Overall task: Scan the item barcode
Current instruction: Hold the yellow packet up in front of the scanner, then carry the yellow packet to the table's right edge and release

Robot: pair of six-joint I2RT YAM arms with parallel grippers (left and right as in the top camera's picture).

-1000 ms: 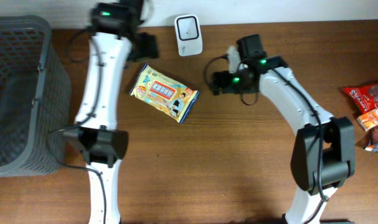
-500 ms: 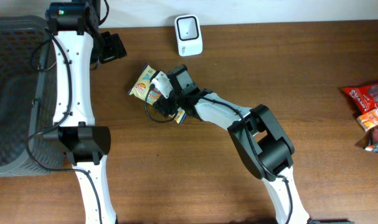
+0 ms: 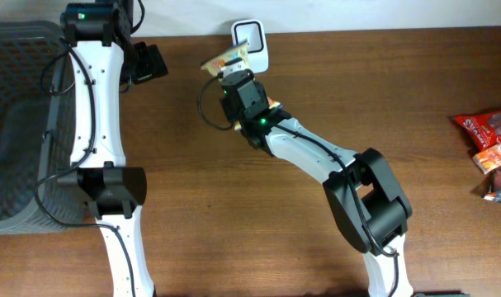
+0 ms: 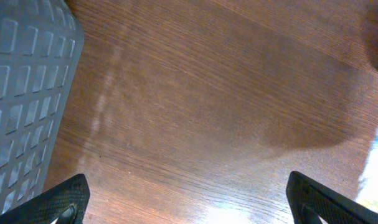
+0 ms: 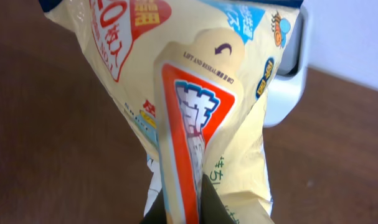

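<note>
The item is a yellow snack packet [image 3: 224, 58] with red and blue print, held up off the table against the front of the white barcode scanner [image 3: 253, 35]. My right gripper [image 3: 231, 73] is shut on the packet's middle. In the right wrist view the crumpled packet [image 5: 195, 93] fills the middle, pinched at my right gripper [image 5: 185, 205], and the scanner [image 5: 289, 74] shows just behind it. No barcode is visible on the packet. My left gripper [image 3: 148, 63] hangs open over bare wood at the back left; its fingertips [image 4: 64, 200] stand wide apart with nothing between them.
A grey plastic basket [image 3: 19, 124] fills the left side, and its wall [image 4: 20, 93] shows close to my left gripper. A few red and orange snack packets [image 3: 489, 148] lie at the right edge of the brown wooden table [image 3: 233, 231].
My right arm swung left to the packet, shut on it and lifted it from the table up to the scanner. My left arm moved back toward the basket, then stayed still.
</note>
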